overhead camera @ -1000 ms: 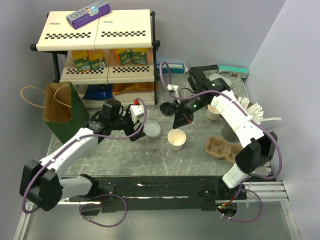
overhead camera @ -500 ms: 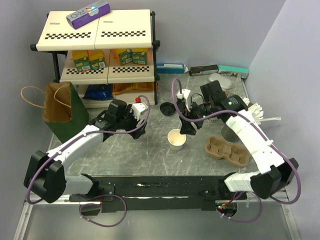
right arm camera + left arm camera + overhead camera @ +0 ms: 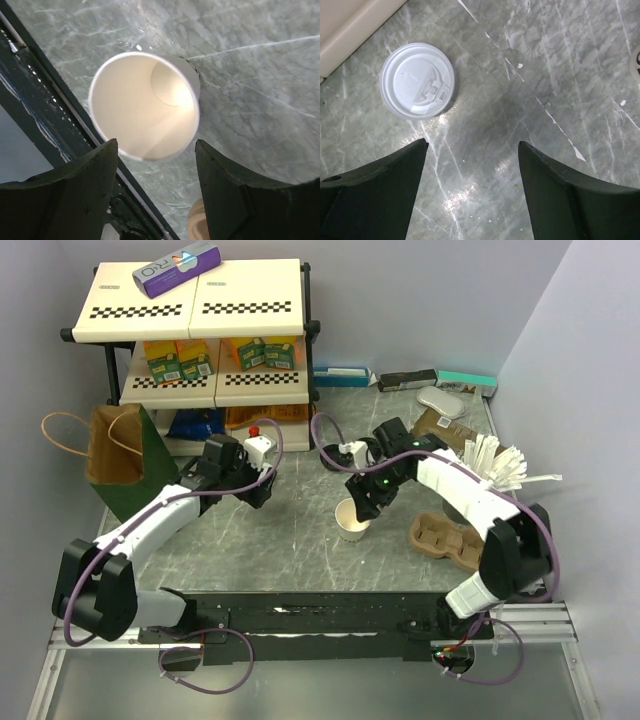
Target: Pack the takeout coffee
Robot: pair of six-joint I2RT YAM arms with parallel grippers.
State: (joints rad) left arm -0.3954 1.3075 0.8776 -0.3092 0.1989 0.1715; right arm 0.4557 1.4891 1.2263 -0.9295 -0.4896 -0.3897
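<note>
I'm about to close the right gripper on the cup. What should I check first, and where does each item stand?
1. Right gripper open: ok, its fingers are well apart.
2. Paper cup upright, empty, no lid on: ok.
3. Cup lined up between the fingers: ok, roughly centred in the right wrist view.
4. Fingers low enough to catch the cup wall: cannot tell.
5. Left gripper open and holding nothing: ok. The white lid lies flat on the table below it.
6. Cup tray has free wells: ok for those in view.
</note>
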